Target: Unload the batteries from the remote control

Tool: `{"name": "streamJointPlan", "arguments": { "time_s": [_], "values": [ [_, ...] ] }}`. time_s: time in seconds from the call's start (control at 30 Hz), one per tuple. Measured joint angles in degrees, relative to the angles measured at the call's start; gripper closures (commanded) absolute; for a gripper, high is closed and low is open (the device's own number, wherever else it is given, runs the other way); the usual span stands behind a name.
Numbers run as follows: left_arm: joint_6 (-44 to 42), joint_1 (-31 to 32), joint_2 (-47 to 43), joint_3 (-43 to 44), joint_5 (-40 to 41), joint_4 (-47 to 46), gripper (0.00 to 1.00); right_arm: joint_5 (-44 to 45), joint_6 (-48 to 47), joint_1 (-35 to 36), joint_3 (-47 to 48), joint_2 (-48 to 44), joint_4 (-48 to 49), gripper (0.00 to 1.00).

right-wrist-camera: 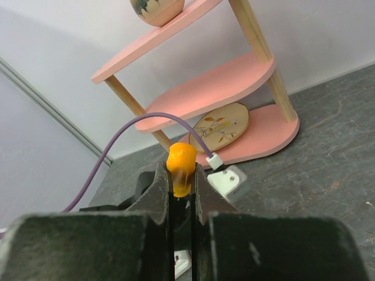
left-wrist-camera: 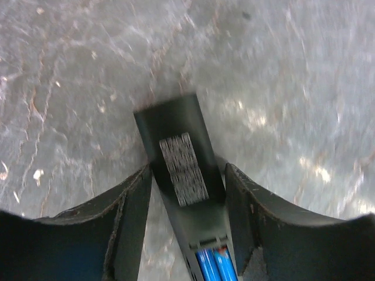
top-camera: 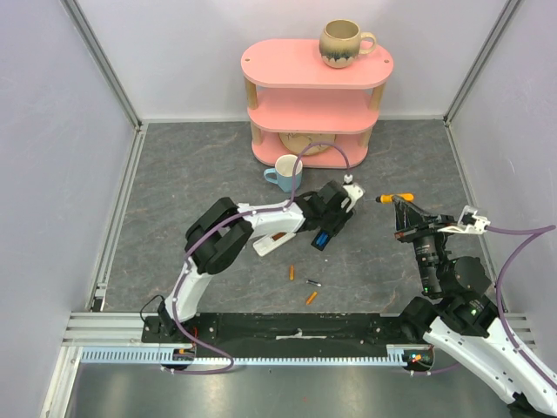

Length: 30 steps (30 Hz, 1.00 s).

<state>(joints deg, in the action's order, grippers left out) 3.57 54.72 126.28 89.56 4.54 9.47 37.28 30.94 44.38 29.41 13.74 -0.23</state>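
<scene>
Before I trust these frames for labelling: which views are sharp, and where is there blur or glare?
Top view: sharp and evenly lit, the batteries on the mat clearly readable. Left wrist view: soft with motion blur, pale glare patches on the mat, the remote smeared. Right wrist view: the shelf is crisp, the near gripper dark and out of focus.

Pink three-tier shelf [top-camera: 318,65] at the back, beige mug [top-camera: 344,43] on top, decorated plate [right-wrist-camera: 221,126] below, blue cup [top-camera: 286,172] on grey worktop [top-camera: 191,174].

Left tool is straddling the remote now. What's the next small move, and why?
Probably close the left tool on the remote to steady it: its fingers sit on both sides without clearly gripping, and blue batteries remain in the open compartment. The right tool holds the screwdriver.
</scene>
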Motion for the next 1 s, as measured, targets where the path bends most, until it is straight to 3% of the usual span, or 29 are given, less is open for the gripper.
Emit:
{"name": "streamJointPlan", "arguments": {
  "time_s": [0.17, 0.4, 0.63, 0.9, 1.0],
  "values": [
    [-8.7, 0.3, -6.3, -9.7, -5.9, -2.8, 0.39, 0.0, 0.0, 0.0, 0.0, 0.3, -0.3, 1.00],
    [-12.9, 0.5, -8.0, -12.8, -12.2, -4.0, 0.35, 0.0, 0.0, 0.0, 0.0, 0.6, -0.3, 1.00],
    [-12.7, 1.4, -9.8, -15.5, -11.7, -4.6, 0.27, 0.0, 0.1, 0.0, 0.0, 0.6, -0.3, 1.00],
    [-8.8, 2.1, -15.1, -22.8, -7.9, -5.5, 0.28, -0.1, 0.3, 0.0, 0.0, 1.2, -0.3, 1.00],
    [-7.7, 2.1, -16.6, -25.5, -7.1, -7.3, 0.34, -0.3, 0.6, 0.0, 0.0, 1.9, -0.3, 1.00]
  ]
}}
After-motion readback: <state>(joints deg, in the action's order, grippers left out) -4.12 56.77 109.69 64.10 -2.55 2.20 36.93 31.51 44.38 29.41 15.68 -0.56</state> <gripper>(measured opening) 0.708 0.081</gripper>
